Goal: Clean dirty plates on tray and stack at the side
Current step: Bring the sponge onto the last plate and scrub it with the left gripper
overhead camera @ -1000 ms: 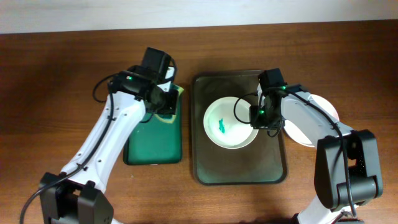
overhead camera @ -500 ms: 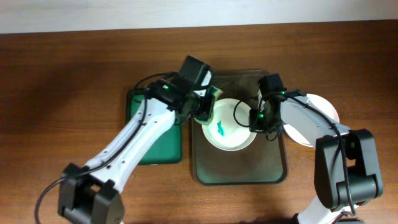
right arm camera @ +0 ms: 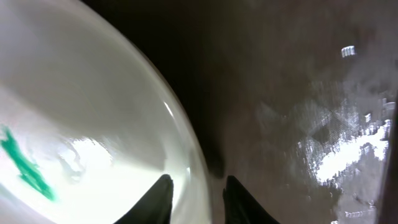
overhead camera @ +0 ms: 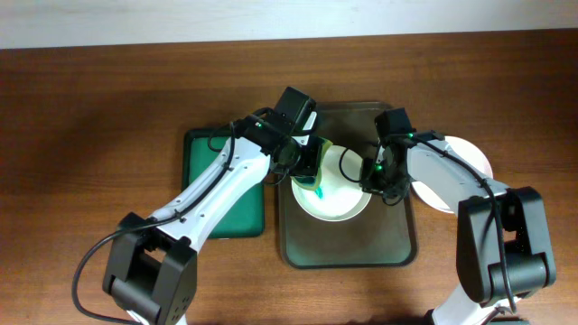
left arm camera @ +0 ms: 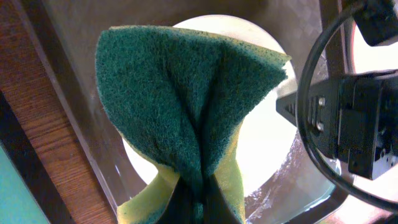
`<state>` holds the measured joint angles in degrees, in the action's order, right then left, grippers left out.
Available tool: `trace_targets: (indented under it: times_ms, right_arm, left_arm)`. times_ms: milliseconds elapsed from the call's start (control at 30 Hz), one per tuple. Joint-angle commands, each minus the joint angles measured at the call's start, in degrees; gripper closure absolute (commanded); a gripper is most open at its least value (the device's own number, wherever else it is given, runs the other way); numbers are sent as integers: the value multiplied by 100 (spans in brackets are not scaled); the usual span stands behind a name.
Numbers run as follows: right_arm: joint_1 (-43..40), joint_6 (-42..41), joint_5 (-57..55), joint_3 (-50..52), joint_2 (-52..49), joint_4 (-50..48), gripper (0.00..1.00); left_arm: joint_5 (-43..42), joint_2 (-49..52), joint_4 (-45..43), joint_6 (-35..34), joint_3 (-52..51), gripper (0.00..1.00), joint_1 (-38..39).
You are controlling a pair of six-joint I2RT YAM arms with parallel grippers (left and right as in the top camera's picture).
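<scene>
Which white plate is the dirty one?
The plate on the dark tray: it carries a teal smear. The white plate off the tray to the right shows none.

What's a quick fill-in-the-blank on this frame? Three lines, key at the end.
1. The left gripper is shut on a green-and-yellow ____, held over the plate.
2. The right gripper has its fingers astride that plate's ____.
3. A second white plate lies off the dark tray, beside its ____ edge.
Missing words: sponge; rim; right.
</scene>
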<state>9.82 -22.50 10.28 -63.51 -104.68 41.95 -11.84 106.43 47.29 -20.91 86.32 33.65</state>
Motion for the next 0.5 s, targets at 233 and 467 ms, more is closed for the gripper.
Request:
trace_targets:
  times_ms: [233,467]
  right_arm:
    - [-15,494,-389,26,107,-345,96]
    - [-15,98,-391,24,109,-234,96]
  left_arm:
    - [-90,256,-39,-98,2,100,24]
    - [-81,264,-323,-240,2,100,24]
